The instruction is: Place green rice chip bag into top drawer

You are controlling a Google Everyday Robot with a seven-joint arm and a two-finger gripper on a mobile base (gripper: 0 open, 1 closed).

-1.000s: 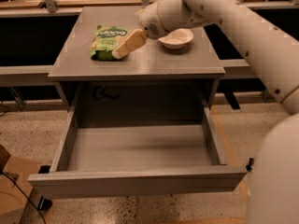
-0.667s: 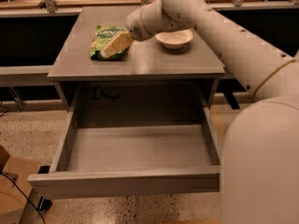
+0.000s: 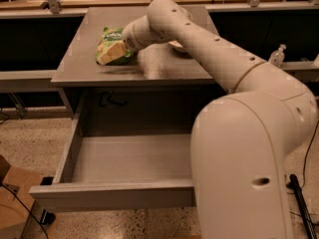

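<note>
The green rice chip bag lies on top of the grey cabinet, at its back left. My gripper reaches in from the right and sits over the bag's front part, covering much of it. The top drawer is pulled fully out below the cabinet top, and its inside shows nothing in it. My arm crosses the cabinet top and hides most of the white bowl.
My large white arm base fills the right foreground and covers the drawer's right end. A cardboard box stands on the floor at the lower left. A bottle stands on the ledge to the right.
My gripper has moved left from beside the bowl onto the green bag. The arm now stretches further across the cabinet top and hides the bowl.
</note>
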